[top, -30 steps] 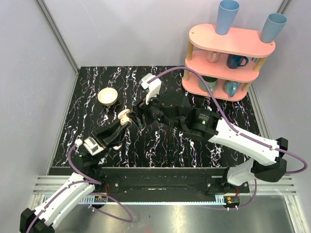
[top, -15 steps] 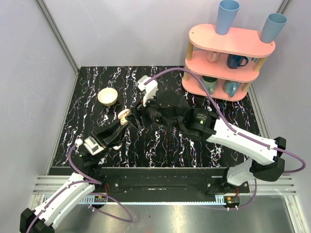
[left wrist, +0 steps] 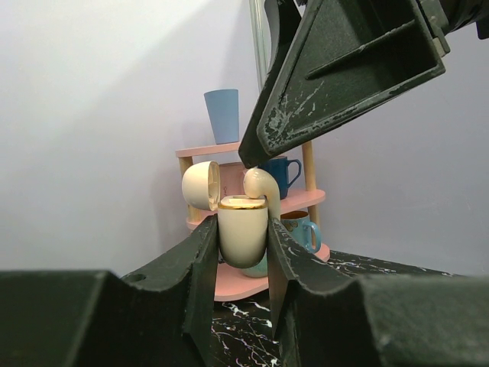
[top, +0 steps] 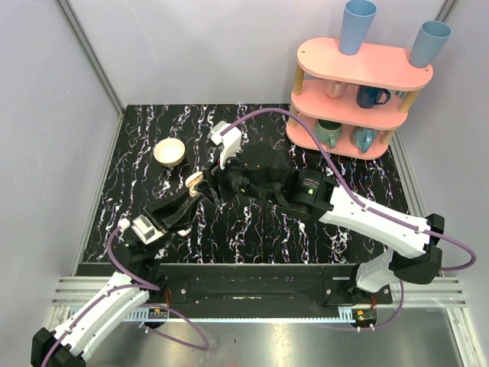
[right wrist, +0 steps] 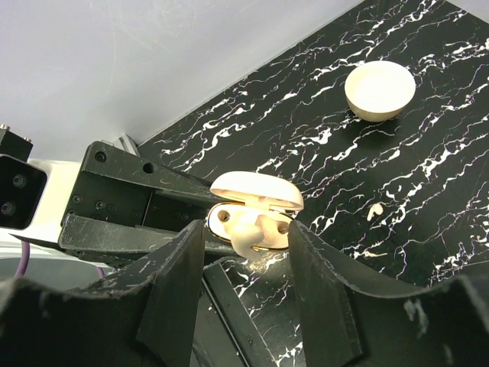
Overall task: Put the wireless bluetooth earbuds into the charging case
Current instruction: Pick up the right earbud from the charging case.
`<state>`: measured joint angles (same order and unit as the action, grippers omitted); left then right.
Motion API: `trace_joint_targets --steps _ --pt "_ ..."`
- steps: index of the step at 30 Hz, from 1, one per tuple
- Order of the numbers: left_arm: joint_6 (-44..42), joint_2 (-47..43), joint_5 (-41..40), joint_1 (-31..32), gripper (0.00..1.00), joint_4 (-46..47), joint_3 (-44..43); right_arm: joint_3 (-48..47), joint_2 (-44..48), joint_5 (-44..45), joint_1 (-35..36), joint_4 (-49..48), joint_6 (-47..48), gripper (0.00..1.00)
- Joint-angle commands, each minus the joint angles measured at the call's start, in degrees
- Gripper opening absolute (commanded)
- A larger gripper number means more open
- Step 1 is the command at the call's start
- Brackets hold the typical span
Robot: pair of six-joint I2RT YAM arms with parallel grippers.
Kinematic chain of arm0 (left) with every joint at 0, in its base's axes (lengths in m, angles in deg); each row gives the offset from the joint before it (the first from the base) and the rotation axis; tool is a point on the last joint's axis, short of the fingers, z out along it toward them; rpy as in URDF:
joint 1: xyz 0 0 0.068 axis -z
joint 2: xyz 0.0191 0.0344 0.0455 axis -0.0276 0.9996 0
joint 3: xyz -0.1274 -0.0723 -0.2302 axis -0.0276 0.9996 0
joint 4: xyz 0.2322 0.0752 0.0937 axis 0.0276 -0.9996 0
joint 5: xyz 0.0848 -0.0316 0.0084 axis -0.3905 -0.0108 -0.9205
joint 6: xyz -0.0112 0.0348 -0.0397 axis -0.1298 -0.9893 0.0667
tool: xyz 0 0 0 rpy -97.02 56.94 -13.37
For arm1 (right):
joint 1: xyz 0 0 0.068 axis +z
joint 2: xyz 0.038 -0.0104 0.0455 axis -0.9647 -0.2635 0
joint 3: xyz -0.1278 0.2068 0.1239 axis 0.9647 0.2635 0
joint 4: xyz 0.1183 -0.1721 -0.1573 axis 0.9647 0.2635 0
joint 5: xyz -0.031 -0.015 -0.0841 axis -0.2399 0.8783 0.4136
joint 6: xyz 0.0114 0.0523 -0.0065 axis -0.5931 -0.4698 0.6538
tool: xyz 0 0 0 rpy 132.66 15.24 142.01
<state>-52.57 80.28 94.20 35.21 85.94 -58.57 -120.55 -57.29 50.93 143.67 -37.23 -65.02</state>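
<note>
My left gripper (top: 191, 193) is shut on the cream charging case (left wrist: 243, 229), holding it upright above the table with its lid (left wrist: 202, 186) swung open. One of the earbuds (right wrist: 248, 233) stands in the case's gold-rimmed mouth and sticks out of the top. My right gripper (right wrist: 246, 237) hangs just over the case with its jaws open on either side of that earbud, with a gap on both sides. A second earbud (right wrist: 374, 212) lies loose on the black marble table.
A small cream bowl (top: 170, 151) sits on the table at the back left. A pink three-tier shelf (top: 359, 76) with blue cups and mugs stands at the back right. Grey walls close in the table on the left and at the back.
The right arm has shifted left over the held case and its jaws have narrowed. The left arm and the case have not moved.
</note>
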Motion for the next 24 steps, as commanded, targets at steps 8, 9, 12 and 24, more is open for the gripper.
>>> trace_joint_targets --steps 8,9,12,24 --pt "-0.7 1.3 -0.4 0.2 0.0 2.5 -0.4 -3.5 -1.0 -0.1 0.5 0.3 0.2 0.53" --pt "-0.7 1.4 -0.4 0.1 0.0 2.6 -0.4 -3.9 -1.2 0.0 0.5 0.7 0.1 0.53" --pt "-0.6 1.4 -0.4 0.2 0.0 2.8 -0.4 -4.3 -1.4 0.4 0.5 1.4 0.2 0.53" --pt "-0.6 1.2 -0.5 0.1 0.0 3.4 -0.1 -5.3 -2.0 1.9 0.5 3.2 0.5 0.52"
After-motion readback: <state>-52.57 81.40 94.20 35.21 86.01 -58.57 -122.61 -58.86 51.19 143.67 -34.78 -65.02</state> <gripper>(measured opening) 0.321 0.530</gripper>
